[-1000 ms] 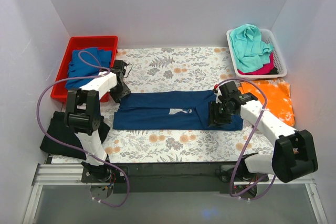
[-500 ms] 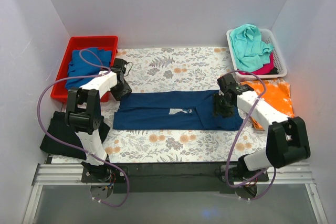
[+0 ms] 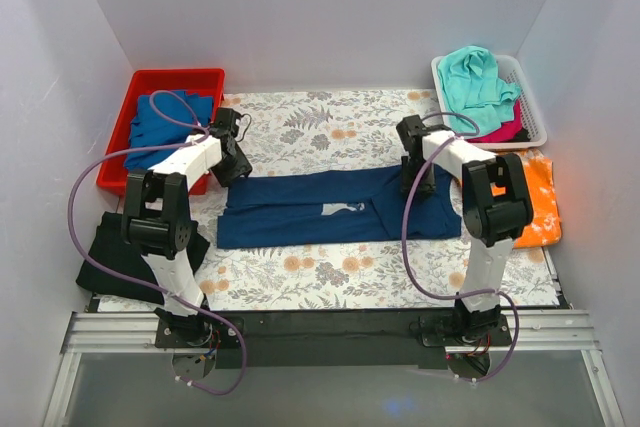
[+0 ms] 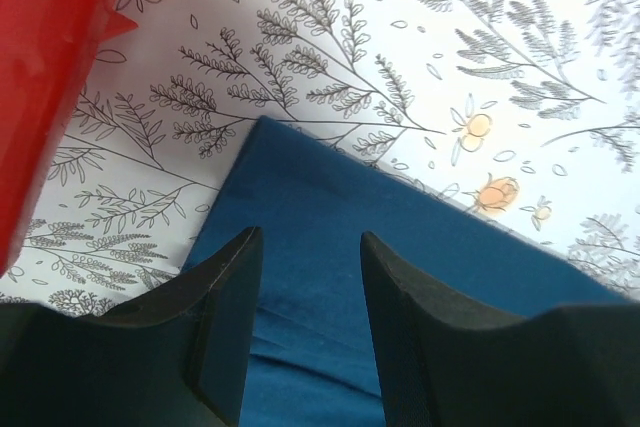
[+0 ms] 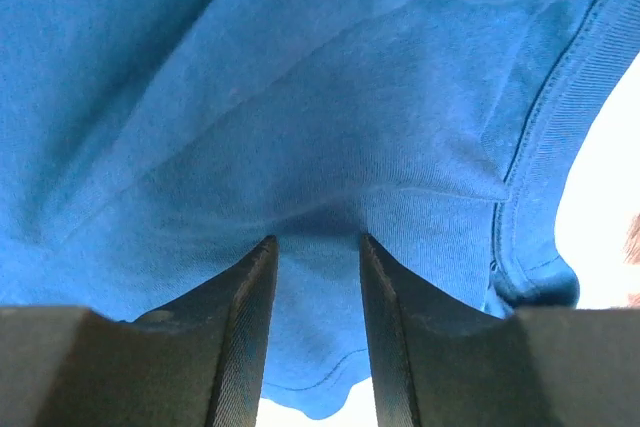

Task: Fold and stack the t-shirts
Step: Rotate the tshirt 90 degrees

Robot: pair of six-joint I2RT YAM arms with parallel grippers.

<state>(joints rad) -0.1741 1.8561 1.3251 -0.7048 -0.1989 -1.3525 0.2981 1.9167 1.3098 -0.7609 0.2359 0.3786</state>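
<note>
A navy blue cloth t-shirt (image 3: 300, 212) with a pale grey print lies in a long band across the flower-patterned table (image 3: 330, 127). The right gripper (image 3: 416, 185) has moved from the shirt's near right part to the middle of its right part, and its jaws, narrowly apart, are over the cloth, pinching nothing. The left gripper (image 4: 305, 247) stays over the far left corner, jaws spread, holding nothing.

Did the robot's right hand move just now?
Yes. The right hand moved across the navy shirt toward the far side of the table, ending closer to the white basket than a second ago.
</note>
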